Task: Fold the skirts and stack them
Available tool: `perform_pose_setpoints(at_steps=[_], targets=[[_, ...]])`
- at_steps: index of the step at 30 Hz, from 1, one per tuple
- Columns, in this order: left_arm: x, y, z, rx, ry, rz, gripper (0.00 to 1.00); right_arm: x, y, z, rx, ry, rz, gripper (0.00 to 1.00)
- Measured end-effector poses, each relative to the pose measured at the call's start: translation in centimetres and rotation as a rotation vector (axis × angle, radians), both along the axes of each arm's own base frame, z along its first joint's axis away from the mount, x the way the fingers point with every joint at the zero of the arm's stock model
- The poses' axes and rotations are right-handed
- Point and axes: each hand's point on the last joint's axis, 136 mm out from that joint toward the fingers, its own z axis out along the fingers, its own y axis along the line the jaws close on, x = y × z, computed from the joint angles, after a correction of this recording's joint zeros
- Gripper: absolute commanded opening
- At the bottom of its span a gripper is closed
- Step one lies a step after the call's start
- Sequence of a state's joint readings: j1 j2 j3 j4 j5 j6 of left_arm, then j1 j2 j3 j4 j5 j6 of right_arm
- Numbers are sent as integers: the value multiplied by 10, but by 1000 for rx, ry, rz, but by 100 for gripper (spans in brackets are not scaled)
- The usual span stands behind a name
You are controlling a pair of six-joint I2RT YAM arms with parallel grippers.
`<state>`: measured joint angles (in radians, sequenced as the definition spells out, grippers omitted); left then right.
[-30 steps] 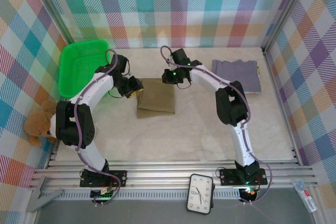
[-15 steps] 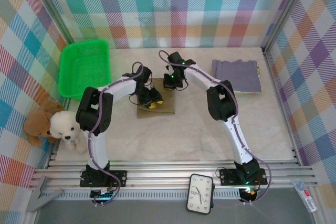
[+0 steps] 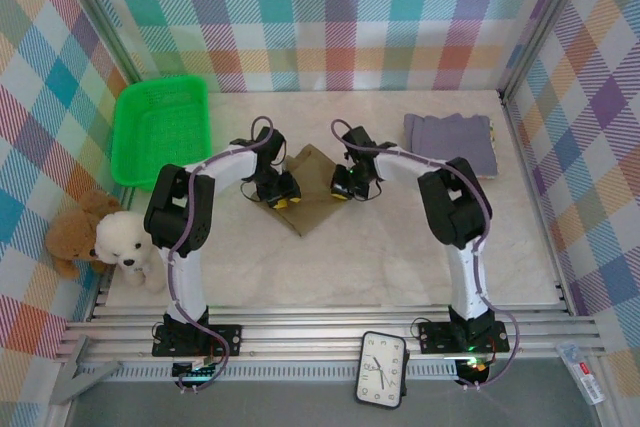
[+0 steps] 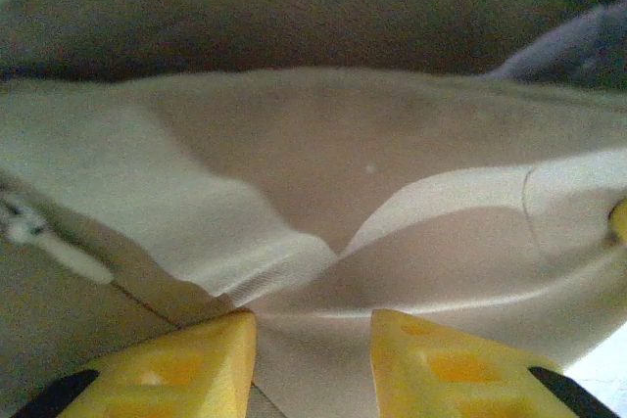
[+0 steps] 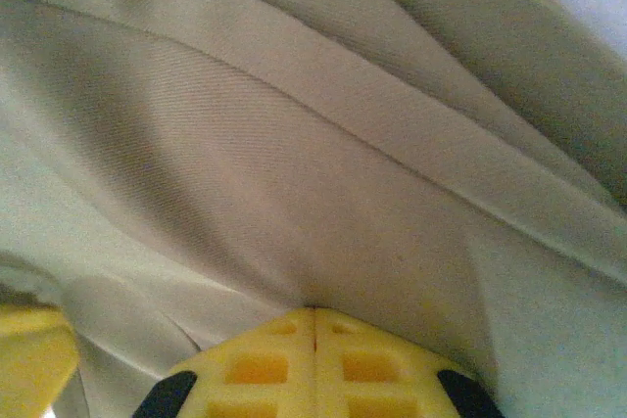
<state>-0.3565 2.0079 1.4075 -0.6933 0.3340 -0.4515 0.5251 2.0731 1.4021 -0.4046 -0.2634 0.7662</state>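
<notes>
The khaki skirt (image 3: 312, 205) lies near the middle of the surface (image 3: 400, 247), turned so its corners point at the far and near edges. Its cloth is rumpled between the two arms. The left end effector (image 3: 285, 192) sits at the skirt's left side. In the left wrist view its yellow fingers (image 4: 186, 369) stand slightly apart, with the cloth of the skirt beneath them. The right end effector (image 3: 343, 185) sits at the skirt's right side. In the right wrist view its fingers (image 5: 265, 364) are pressed together, pinching the cloth. A folded grey skirt (image 3: 450, 142) rests by the far right corner, well apart. A green basket (image 3: 160, 127) stands at the far left corner.
</notes>
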Motion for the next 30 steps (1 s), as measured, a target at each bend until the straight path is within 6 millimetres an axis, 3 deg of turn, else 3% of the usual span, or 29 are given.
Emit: perform_pose_setpoints(at_steps=[9, 13, 16, 21, 25, 30], targets=[[19, 4, 7, 43, -67, -78, 39, -47, 18, 1, 118, 17, -167, 9], [20, 9, 8, 51, -69, -76, 41, -56, 28, 3, 146, 25, -210, 15], [22, 12, 18, 43, -92, -60, 46, -51, 25, 9, 149, 3, -250, 27], [24, 29, 56, 9, -167, 34, 51, -38, 8, 40, 115, -125, -238, 47], [26, 41, 75, -25, -202, 128, 55, -20, -5, 65, 68, -249, -137, 48], [21, 40, 61, -59, -147, 176, 56, 9, -9, 66, 16, -324, 40, 48]])
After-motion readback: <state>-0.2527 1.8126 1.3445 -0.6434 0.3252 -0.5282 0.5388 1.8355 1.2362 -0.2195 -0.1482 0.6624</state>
